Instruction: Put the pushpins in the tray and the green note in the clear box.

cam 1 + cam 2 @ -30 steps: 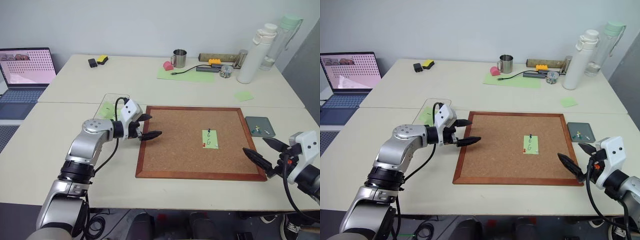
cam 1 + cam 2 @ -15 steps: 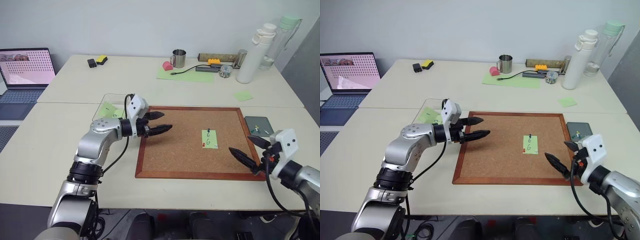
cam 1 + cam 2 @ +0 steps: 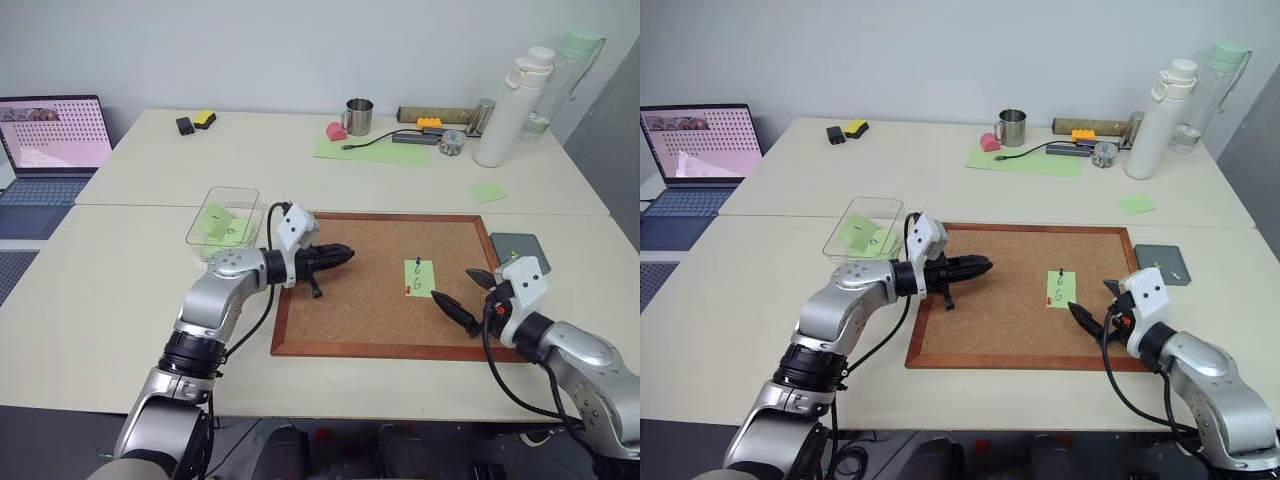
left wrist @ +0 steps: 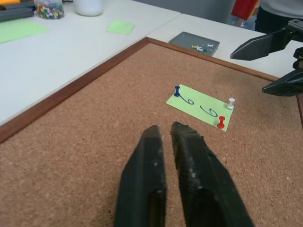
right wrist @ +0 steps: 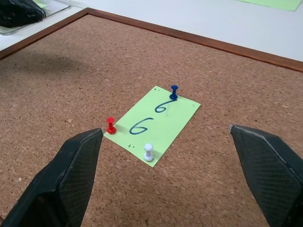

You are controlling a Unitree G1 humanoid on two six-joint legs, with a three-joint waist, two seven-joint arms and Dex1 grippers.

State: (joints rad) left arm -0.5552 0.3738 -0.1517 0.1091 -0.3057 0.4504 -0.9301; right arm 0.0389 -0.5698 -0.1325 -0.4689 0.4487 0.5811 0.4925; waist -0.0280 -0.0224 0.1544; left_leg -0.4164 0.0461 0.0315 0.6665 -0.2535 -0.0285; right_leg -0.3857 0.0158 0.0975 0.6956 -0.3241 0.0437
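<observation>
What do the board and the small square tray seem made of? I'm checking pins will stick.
Board: cork by its speckled brown grain, matte, in a smooth reddish wood-look frame. Tray: flat dark grey, smooth, probably plastic or painted metal; the look leaves it open.

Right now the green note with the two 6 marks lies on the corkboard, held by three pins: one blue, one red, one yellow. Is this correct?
Not fully. The green note does lie on the corkboard, and the blue pin and the red pin are there, but the third pin is white, not yellow. The right wrist view shows it plainly.
</observation>
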